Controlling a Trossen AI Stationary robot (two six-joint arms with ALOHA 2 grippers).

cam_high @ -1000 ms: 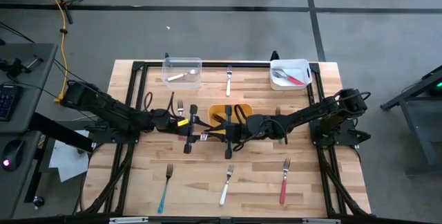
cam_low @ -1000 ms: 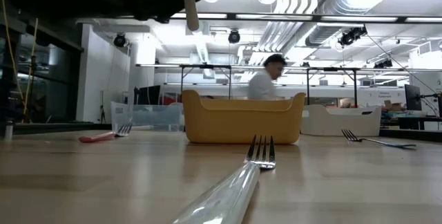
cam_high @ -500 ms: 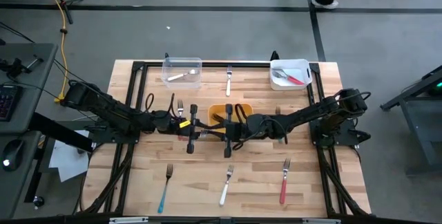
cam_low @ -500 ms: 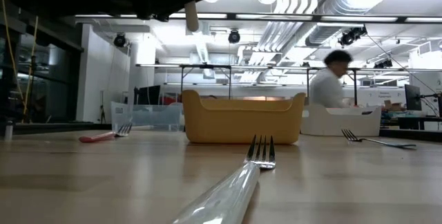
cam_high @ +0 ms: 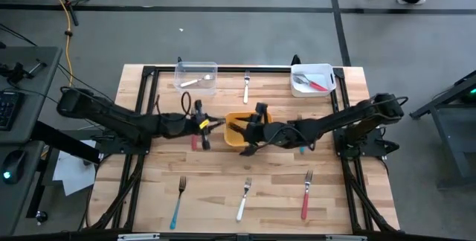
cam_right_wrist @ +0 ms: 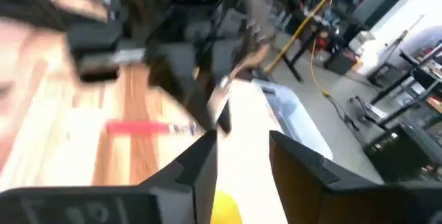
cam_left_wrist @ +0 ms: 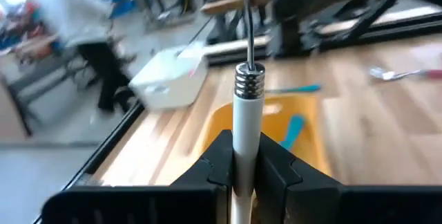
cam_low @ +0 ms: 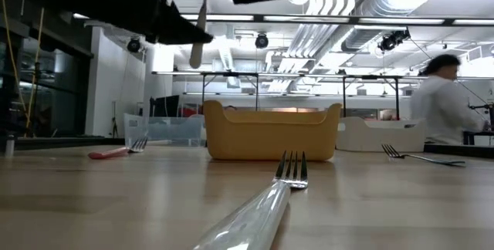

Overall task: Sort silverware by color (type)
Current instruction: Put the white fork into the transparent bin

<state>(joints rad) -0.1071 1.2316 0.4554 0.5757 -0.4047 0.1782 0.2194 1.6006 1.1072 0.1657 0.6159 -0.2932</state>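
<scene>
My left gripper [cam_high: 202, 126] is shut on a white-handled fork [cam_low: 202, 15] and holds it high above the table, just left of the yellow bin [cam_high: 239, 116]. My right gripper [cam_high: 248, 137] hangs open over that bin, and its wrist view shows nothing between its fingers [cam_right_wrist: 242, 144]. A blue-handled fork [cam_left_wrist: 293, 131] lies in the yellow bin. A red-handled fork [cam_high: 195, 143] lies flat on the table under my left gripper. Blue [cam_high: 178, 200], white [cam_high: 243, 200] and red [cam_high: 305, 195] forks lie flat near the front edge. My left gripper pinches the fork's white handle [cam_left_wrist: 243, 124] between its two fingers, a little below the ribbed metal collar [cam_left_wrist: 248, 82]. The fingers come nearly level from the table's left and lie across the handle. The fork stands about upright, tines up, lifted clear of the table.
A clear bin [cam_high: 197, 77] holding a white-handled spoon stands at the far left. A white bin [cam_high: 312, 79] with a red-handled spoon is at the far right, with a white-handled fork [cam_high: 246, 86] lying between them. A person [cam_low: 444, 103] walks in the room behind.
Both grippers were on the white fork, pointing nearly level at each other over the table's middle. My right gripper has let go and drawn back over the yellow bin. My left gripper has stayed nearly level, swung round and moved toward the far edge with the fork, which now stands tines up.
</scene>
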